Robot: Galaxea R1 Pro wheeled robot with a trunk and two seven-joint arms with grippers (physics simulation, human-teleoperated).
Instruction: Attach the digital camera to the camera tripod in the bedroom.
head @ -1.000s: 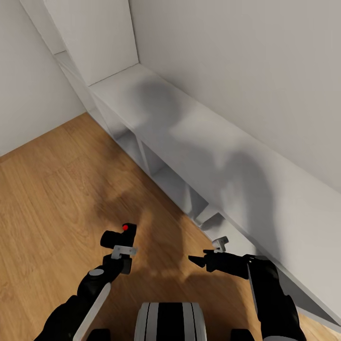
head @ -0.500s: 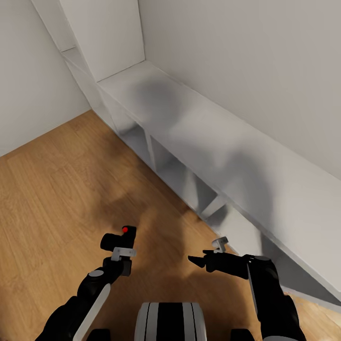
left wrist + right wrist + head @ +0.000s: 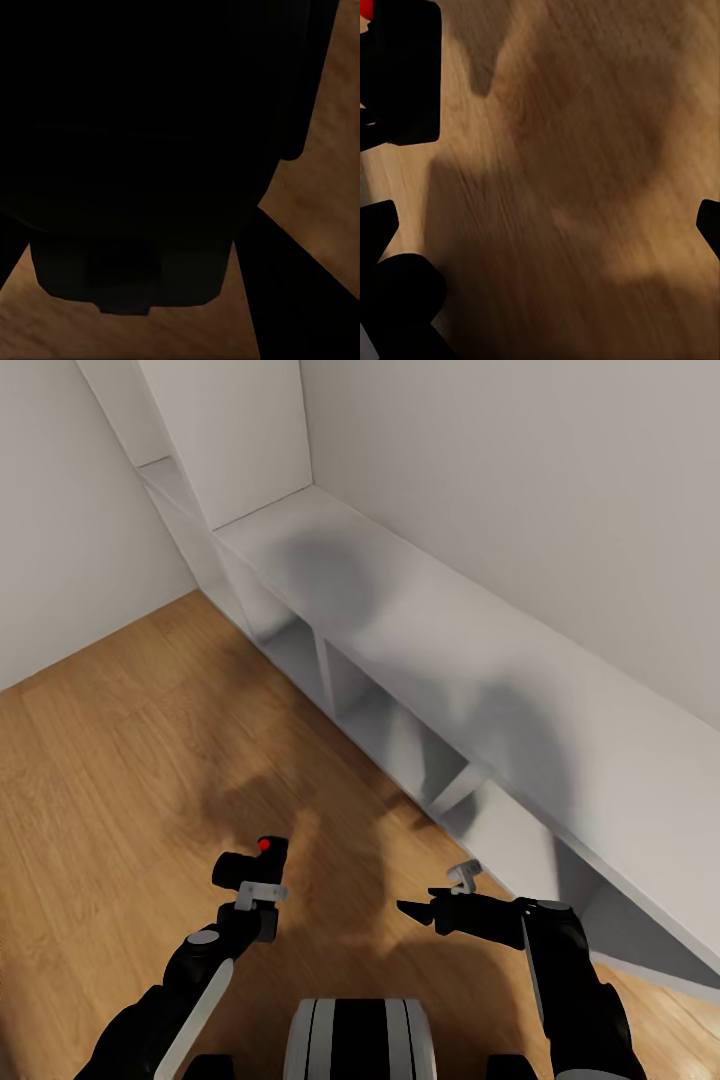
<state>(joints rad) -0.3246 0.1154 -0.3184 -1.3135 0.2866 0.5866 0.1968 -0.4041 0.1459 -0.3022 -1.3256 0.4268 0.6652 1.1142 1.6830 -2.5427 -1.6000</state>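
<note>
White walls (image 3: 520,470) take up the upper part of the head view and meet in a corner, with a tall white panel (image 3: 235,430) standing against them. Below the walls spreads the light wood plank floor (image 3: 110,760), marked by soft dark shadows of the robot. Along the right-hand wall runs a low white cube shelving unit (image 3: 470,690), its flat top shaded grey and its open compartments facing the floor. At the bottom edge sits the robot's trunk (image 3: 360,1040), with a black arm reaching forward at each side. The left end effector (image 3: 258,892) is closed on the digital camera (image 3: 250,864), held above the floor with its red dot uppermost; in the left wrist view the camera's black body (image 3: 142,150) blocks most of the picture, with floor showing at the edges. The right end effector (image 3: 425,908) holds nothing and hangs over the floor near the shelving, its dark fingers pointing toward the left arm; how far apart they stand I cannot tell. The right wrist view looks across shadowed floor to the camera (image 3: 401,71).
</note>
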